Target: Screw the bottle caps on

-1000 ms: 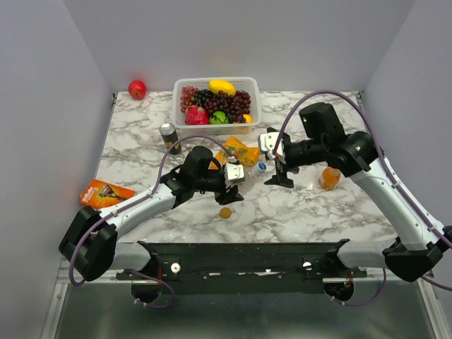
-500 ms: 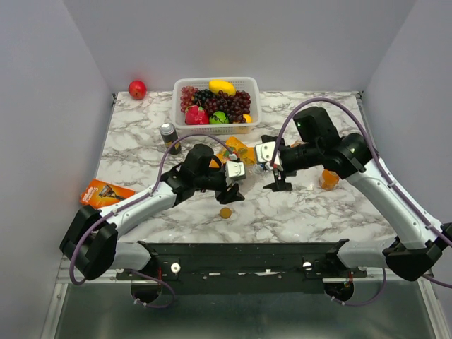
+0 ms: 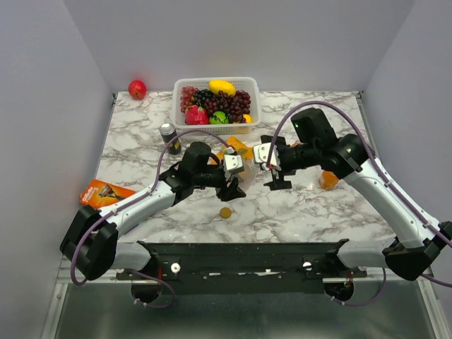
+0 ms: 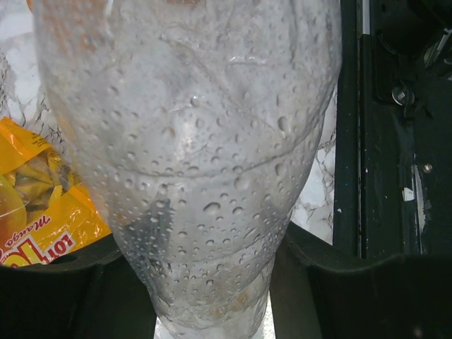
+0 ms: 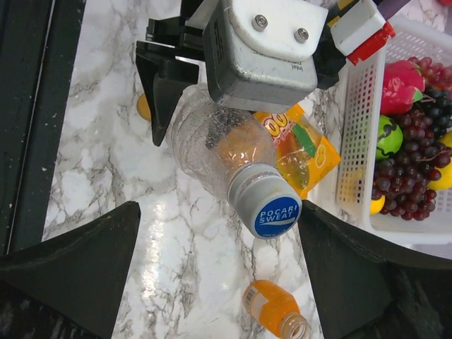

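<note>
Two robot arms meet over the middle of a marble tabletop [image 3: 304, 212]. The left claw [image 4: 212, 289] is clamped round the belly of the colourless bottle [image 4: 198, 141], holding it tilted with its neck towards the other arm. A white cap [image 5: 268, 206] with a blue mark sits on that neck; I cannot tell whether it is threaded tight. Over the last second the right claw [image 5: 219, 212] has come down slightly, and the left has shifted the bottle a little to meet it. The right claw's fingers now stand wide on either side of the cap, not touching it. It looks poised to close and twist. An orange bottle [image 5: 272, 307] lies uncapped towards the right edge and a golden-orange cap [image 3: 225, 212] lies loose by the near edge, so most of the job remains.
</note>
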